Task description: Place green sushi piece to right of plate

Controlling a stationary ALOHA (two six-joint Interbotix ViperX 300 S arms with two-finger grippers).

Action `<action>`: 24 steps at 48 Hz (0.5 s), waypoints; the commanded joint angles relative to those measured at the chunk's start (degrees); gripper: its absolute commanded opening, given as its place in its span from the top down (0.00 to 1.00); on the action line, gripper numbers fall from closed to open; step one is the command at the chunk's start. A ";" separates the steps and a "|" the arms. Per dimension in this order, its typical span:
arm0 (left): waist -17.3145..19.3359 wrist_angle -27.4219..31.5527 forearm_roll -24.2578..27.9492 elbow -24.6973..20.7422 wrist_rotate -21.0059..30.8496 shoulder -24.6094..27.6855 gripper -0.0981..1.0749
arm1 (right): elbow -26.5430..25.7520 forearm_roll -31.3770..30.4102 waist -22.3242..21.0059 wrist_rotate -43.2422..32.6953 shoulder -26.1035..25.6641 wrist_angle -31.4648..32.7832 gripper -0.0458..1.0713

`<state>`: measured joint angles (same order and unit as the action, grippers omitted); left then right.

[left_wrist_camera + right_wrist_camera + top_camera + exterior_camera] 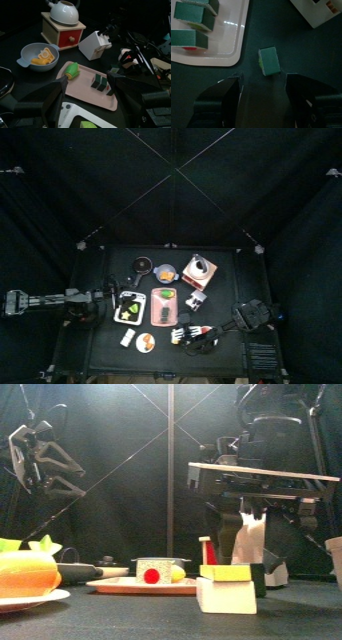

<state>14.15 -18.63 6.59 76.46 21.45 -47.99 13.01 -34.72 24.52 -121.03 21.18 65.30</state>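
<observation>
Sushi [268,61], a green piece, lies on the black table [304,55] just right of the pink plate [231,47], apart from its rim. Right claw [262,86] hovers above it, jaws spread wide and released, holding nothing. Three more green pieces [190,37] sit on the plate. Left claw [87,92] rests at the table's left, jaws apart, empty
</observation>
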 commanded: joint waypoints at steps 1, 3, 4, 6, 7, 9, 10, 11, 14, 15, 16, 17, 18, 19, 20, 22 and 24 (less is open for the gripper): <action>-0.09 -0.26 0.18 -1.05 -0.09 0.09 0.10 | -1.23 -0.79 0.09 0.09 -1.23 0.00 0.15; -0.09 -0.26 0.18 -1.05 -0.09 0.09 0.10 | -1.23 -0.88 0.09 0.09 -1.49 0.26 0.15; -0.09 -0.26 0.18 -1.05 -0.09 0.09 0.10 | -1.23 -0.97 0.09 0.09 -1.58 0.35 0.15; -0.09 -0.26 0.18 -1.05 -0.09 0.09 0.10 | -1.32 -1.05 0.09 0.09 -1.85 0.70 0.15; -0.09 -0.26 0.18 -1.05 -0.09 0.09 0.10 | -1.41 -1.14 0.09 0.09 -1.93 0.97 0.15; -0.09 -0.26 0.18 -1.05 -0.09 0.09 0.10 | -1.58 -1.41 0.09 0.09 -2.37 1.93 0.15; -0.09 -0.26 0.18 -1.05 -0.09 0.09 0.10 | -1.67 -1.58 0.09 0.09 -2.46 2.29 0.15; -0.09 -0.26 0.18 -1.05 -0.09 0.09 0.10 | -1.76 -1.85 0.09 0.09 -2.55 2.72 0.15; -0.09 -0.26 0.18 -1.05 -0.09 0.09 0.10 | -2.11 -2.72 0.09 0.09 -2.81 3.43 0.15; -0.09 -0.26 0.18 -1.05 -0.09 0.09 0.10 | -2.37 -3.08 0.18 0.09 -2.99 3.69 0.15; -0.09 -0.26 0.18 -1.05 -0.09 0.09 0.10 | -2.64 -3.34 0.26 0.09 -3.08 3.96 0.15; -0.09 -0.26 0.18 -1.05 -0.09 0.09 0.10 | -2.81 -3.60 0.35 0.09 -3.16 4.13 0.15; -0.09 -0.26 0.26 -1.05 -0.09 0.09 0.10 | -3.08 -3.87 0.44 0.09 -3.25 4.31 0.15; -0.09 -0.26 0.18 -1.05 -0.09 0.09 0.10 | -3.34 -4.22 0.44 0.09 -3.43 4.57 0.15; -0.09 -0.26 0.18 -1.05 -0.09 0.09 0.10 | -3.52 -4.66 0.53 0.18 -3.52 4.75 0.15; -0.09 -0.26 0.18 -1.05 -0.09 0.09 0.10 | -4.13 -5.71 0.53 0.18 -3.69 5.27 0.15; -0.09 -0.26 0.18 -1.05 -0.09 0.09 0.10 | -4.83 -6.77 0.62 0.18 -3.69 5.80 0.15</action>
<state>14.15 -18.63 6.68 76.46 21.53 -47.99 10.37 -39.38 24.87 -120.94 20.57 69.87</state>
